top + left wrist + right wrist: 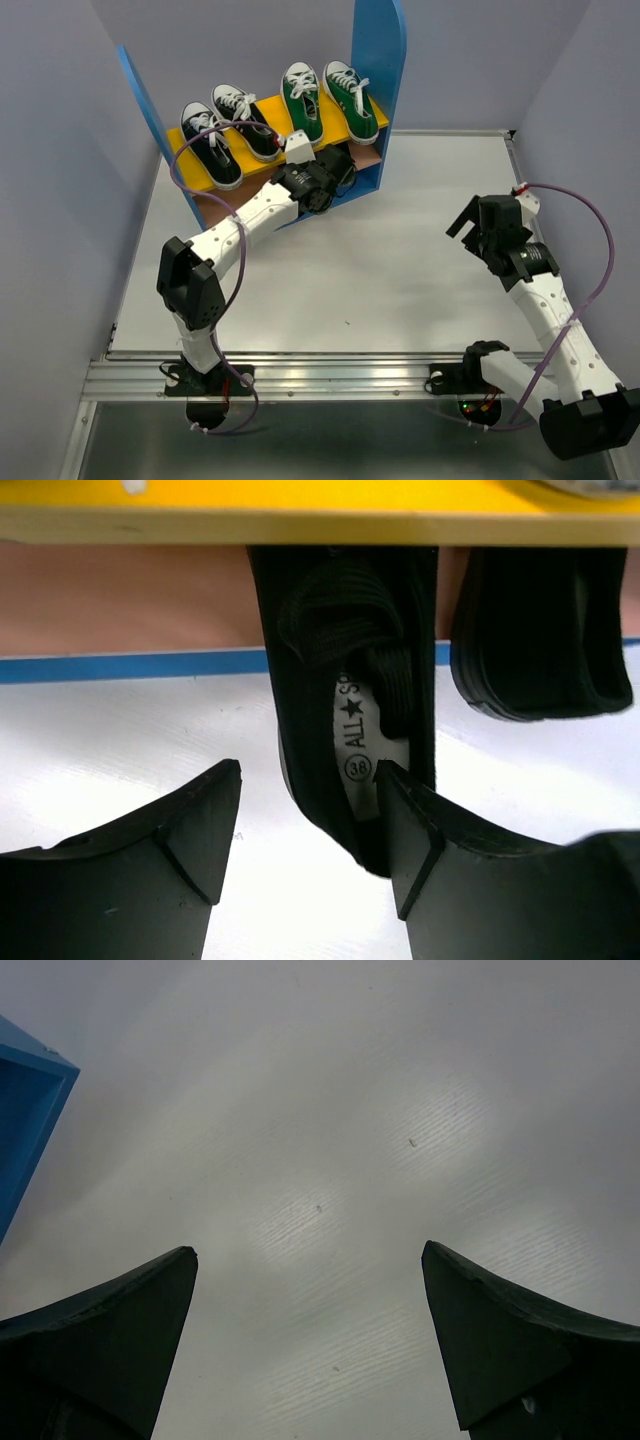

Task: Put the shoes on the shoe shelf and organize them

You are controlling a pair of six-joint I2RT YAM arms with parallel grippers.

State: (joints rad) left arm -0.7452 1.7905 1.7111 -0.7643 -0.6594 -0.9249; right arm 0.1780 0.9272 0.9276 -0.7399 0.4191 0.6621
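The shoe shelf (381,60) stands at the back of the table. Its yellow upper board (262,168) holds two black sneakers (211,145) (246,122) and two green sneakers (302,100) (351,98). My left gripper (336,172) is at the pinkish lower board (120,600). In the left wrist view it (310,780) is open around the heel of an all-black shoe (340,660). The right finger (415,830) lies over the insole and the left finger is clear of the shoe. That heel overhangs the table. A second all-black shoe (540,640) lies to its right. My right gripper (470,228) (310,1260) is open and empty.
The white table (400,270) runs from the shelf to the metal rail (330,375) at the near edge. Grey walls close in on both sides. The shelf's blue side panel (25,1110) shows at the left of the right wrist view.
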